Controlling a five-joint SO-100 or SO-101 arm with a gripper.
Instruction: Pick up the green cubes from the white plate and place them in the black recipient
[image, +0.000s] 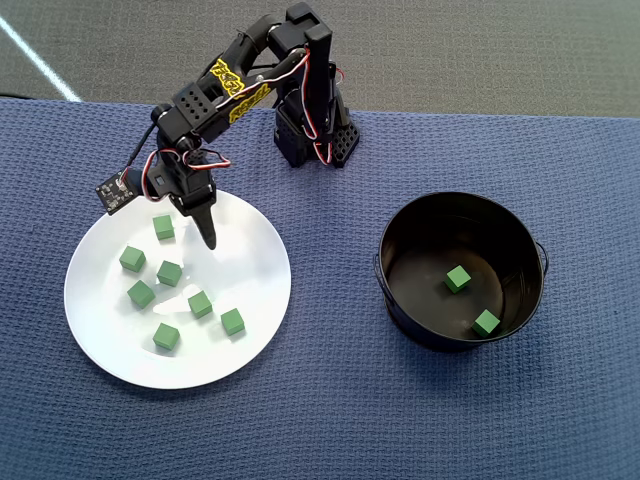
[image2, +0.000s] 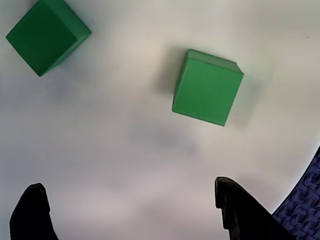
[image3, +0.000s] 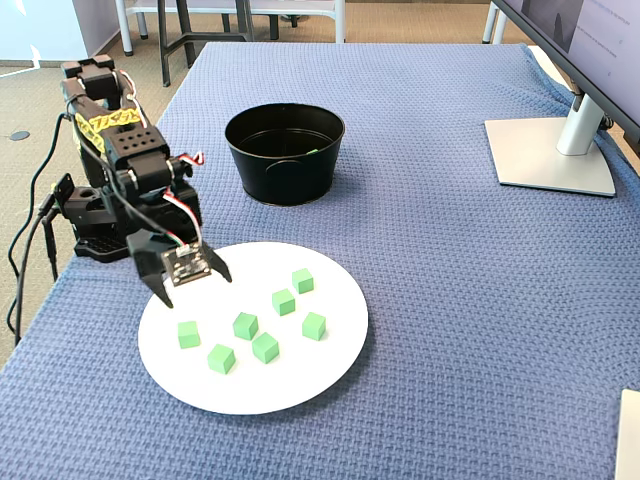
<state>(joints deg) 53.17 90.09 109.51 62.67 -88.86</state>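
From the overhead view, your gripper (image: 203, 222) hangs over the upper-left part of the white plate (image: 255, 250), fingers pointing down toward the plate's centre. Seven green cubes (image: 169, 272) lie on the plate; the nearest one (image: 163, 227) sits just beside the fingers on their left, and the other six spread below it toward the plate's lower half. Off to the right of the plate, well apart from it on the blue woven cloth (image: 330, 400), stands the black pot (image: 400, 300), with two more green cubes (image: 457, 279) resting on its floor.

In the wrist view you see both fingertips (image2: 240, 210) at the bottom edge, set wide apart with bare plate between them and nothing held. One cube (image2: 207, 87) lies ahead of the right-hand tip, and a second (image2: 47, 32) sits in the top-left corner, farther off.

The fixed view puts the gripper (image3: 185, 285) at the plate's (image3: 320, 370) far-left rim, jaws spread; whether the tips touch the plate you probably can't tell from here. The pot (image3: 285, 165) stands beyond the plate, and a monitor stand (image3: 555, 150) sits at the far right.
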